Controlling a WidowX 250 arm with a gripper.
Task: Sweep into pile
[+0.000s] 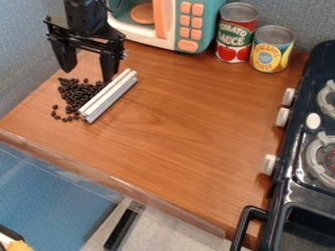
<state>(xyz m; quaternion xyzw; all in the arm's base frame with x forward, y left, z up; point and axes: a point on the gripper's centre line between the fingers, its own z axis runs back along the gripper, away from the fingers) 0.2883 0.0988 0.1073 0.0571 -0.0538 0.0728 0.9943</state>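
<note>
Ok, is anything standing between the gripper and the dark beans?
Nothing visible stands between the open gripper and the dark beans; the white bar lies beside them, to the right in the view, not in between.

The widest passage is over the middle of the desk (190,127), between the white ridged bar (110,97) and the stove (292,171), whose knobs (282,117) jut into it at the right; the microwave (167,27), red can (235,34) and yellow can (271,50) block the back, the wall (23,54) shuts off the left, and dark beans (75,93) crowd the strip beside the bar, below the tool (88,76)
</note>
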